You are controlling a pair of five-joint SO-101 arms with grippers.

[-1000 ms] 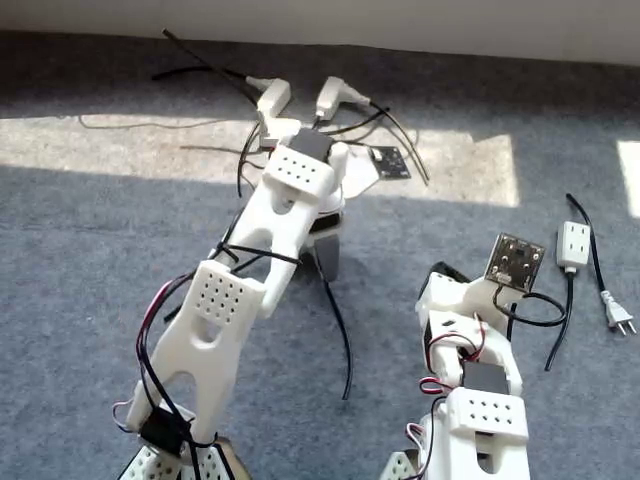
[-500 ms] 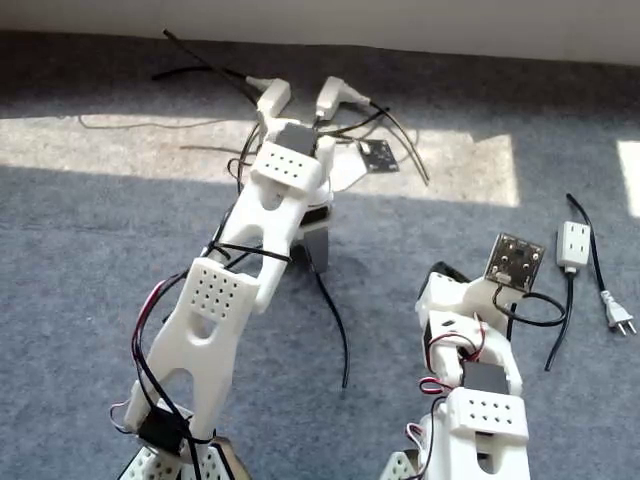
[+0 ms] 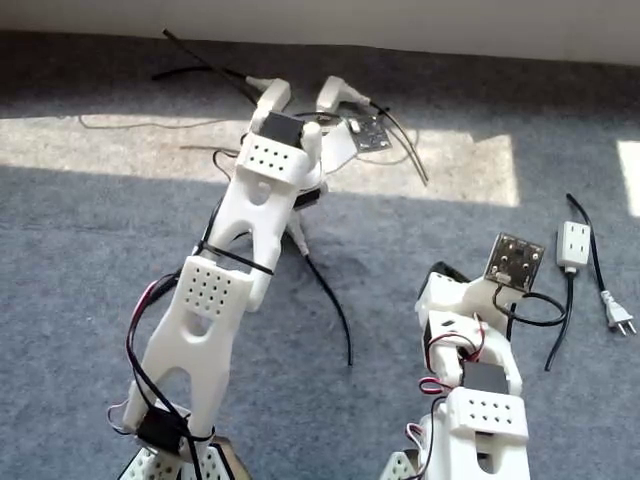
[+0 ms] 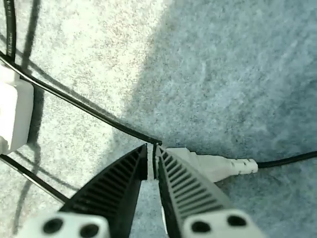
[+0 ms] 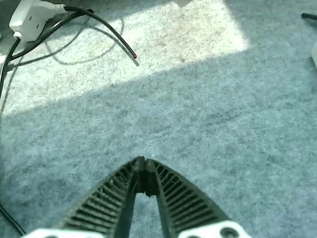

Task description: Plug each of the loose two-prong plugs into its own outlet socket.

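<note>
The left end effector [image 4: 152,159] is closed to a sliver, its tips against the nose of a white plug [image 4: 208,166] that lies in shade just off the edge of the sunlit strip [image 3: 100,150] on the grey carpeted surface. The right end effector [image 5: 144,174] is shut and empty, over shade near that strip. Past the strip's right end lie a white outlet socket [image 3: 572,243] and a loose two-prong plug [image 3: 622,322].
</note>
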